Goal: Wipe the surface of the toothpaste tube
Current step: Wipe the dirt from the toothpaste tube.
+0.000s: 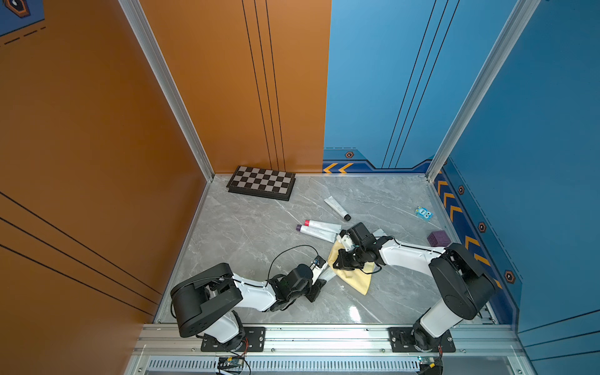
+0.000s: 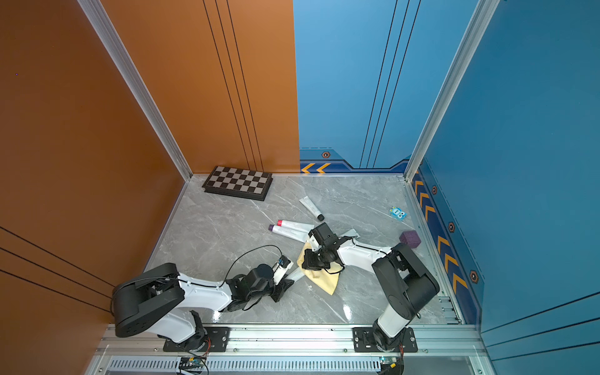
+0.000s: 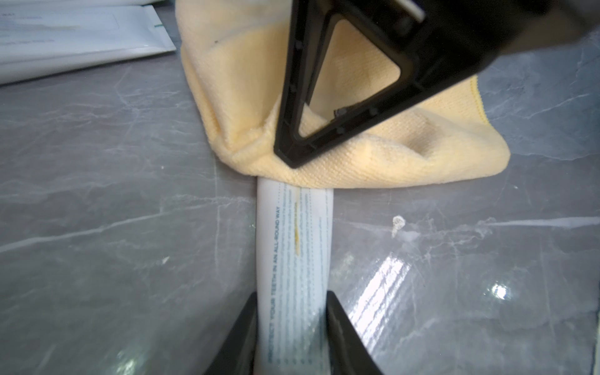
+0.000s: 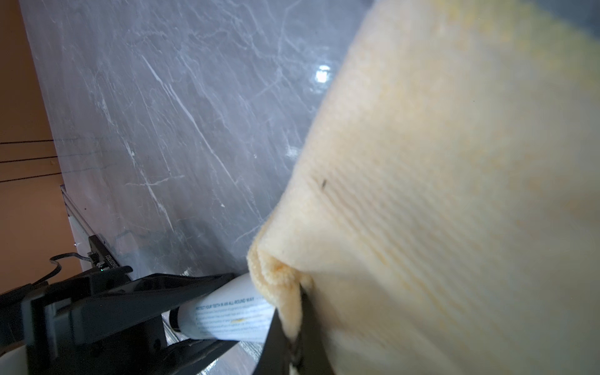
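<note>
Tube (image 3: pixel 293 243), cap-end gripped by left gripper (image 3: pixel 292 324) — tail toward right gripper (image 4: pixel 293 337), tight on cloth (image 3: pixel 389 162).

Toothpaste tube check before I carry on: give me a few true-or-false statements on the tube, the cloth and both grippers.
The left gripper grips the toothpaste tube. True.
The right gripper holds nothing. False: it is shut on the yellow cloth.
The cloth covers one end of the tube. True.
The tube's bare face is spotless. False: a yellow streak shows.
The chessboard lies between the arms. False: it lies by the orange wall.
</note>
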Controlling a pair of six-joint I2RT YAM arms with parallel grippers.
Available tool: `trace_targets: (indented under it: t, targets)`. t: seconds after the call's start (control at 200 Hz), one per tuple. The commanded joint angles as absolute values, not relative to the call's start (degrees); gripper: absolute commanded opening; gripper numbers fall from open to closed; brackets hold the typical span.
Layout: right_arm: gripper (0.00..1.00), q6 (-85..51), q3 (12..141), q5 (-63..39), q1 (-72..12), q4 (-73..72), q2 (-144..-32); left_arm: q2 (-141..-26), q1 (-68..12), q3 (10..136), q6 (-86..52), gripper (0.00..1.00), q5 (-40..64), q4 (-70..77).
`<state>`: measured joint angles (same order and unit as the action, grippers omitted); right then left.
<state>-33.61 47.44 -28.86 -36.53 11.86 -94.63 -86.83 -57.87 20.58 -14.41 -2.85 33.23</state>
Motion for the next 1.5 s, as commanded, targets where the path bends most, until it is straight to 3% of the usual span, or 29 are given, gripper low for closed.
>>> trace_targets:
  t: [0.0, 0.195, 0.385, 0.596, 1.101, 1.331, 1.496]
  targets:
    - [0.00, -35.14, 45.48, -32.71, -39.82, 16.42, -99.18, -87.69, -59.53, 19.71, -12.71, 0.32, -7.19, 28.56]
    - [0.00, -34.49, 44.80, -33.73, -40.61, 16.91, -98.91, -89.21, -62.25, 20.76, -10.84, 0.31, -11.11, 28.48]
    - [0.00, -31.70, 45.66, -31.18, -32.78, 20.43, -97.41, -91.70, -64.45, 22.20, -9.25, 0.31, -14.62, 28.43]
    - [0.00, -31.65, 45.61, -29.19, -31.56, 21.05, -96.08, -93.30, -66.07, 22.91, -8.19, 0.31, -18.66, 28.39]
    - [0.00, -35.86, 41.95, -33.87, -39.55, 17.00, -95.77, -95.91, -68.20, 24.03, -7.25, 0.31, -24.12, 28.31]
    - [0.00, -30.20, 41.09, -23.43, -32.37, 22.95, -94.92, -95.28, -68.00, 23.64, -7.51, 0.31, -23.83, 28.30]
    - [0.00, -29.53, 41.83, -18.88, -31.64, 24.60, -93.50, -95.15, -67.80, 23.62, -7.65, 0.31, -23.61, 28.30]
